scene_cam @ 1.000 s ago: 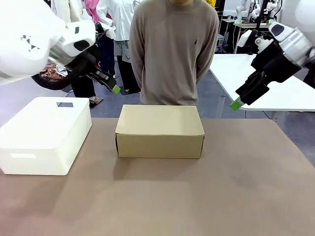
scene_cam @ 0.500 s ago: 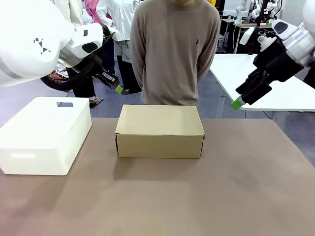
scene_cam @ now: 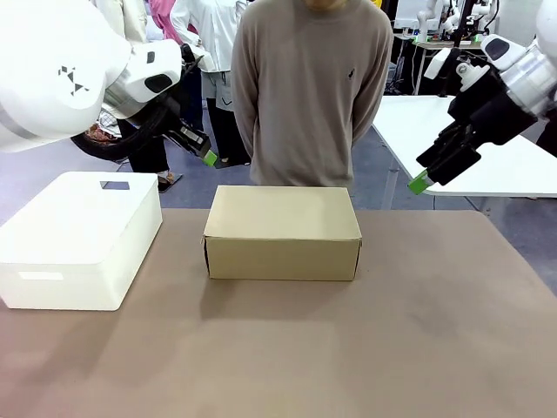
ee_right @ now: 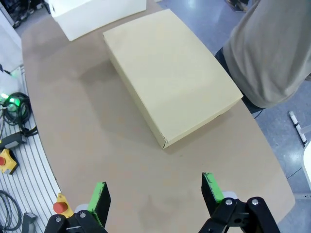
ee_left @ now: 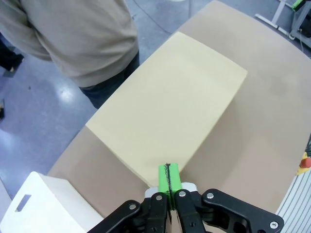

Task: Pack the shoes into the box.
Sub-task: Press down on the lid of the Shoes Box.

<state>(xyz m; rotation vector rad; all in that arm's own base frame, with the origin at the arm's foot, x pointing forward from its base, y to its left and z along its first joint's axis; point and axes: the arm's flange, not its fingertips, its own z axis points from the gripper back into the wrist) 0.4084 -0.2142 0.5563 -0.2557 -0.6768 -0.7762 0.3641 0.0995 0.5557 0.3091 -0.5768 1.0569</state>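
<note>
Shoebox (scene_cam: 283, 232) of tan-brown cardboard sits closed near the middle of the brown bench (scene_cam: 287, 348), toward the far edge, with its lid flat on top. A person in a grey-beige sweater (scene_cam: 306, 87) stands just behind it at the far side of the bench, arms held back.

To the left of the shoebox, well apart from it, rests a larger white box with rounded corners (scene_cam: 80, 239), also closed.

Both arms hang in the air above the bench, touching nothing. The left end effector (scene_cam: 209, 158) is up beside the person's arm, above and left of the shoebox. In the left wrist view its two green pads (ee_left: 164, 178) are pressed flat together, clenched on nothing, with the shoebox lid below them.

The right end effector (scene_cam: 418, 184) hovers high at the right, above the bench's far right corner. In the right wrist view its green fingers (ee_right: 101, 195) stand wide apart, released and empty, looking down on the bench and the shoebox beyond.
</note>
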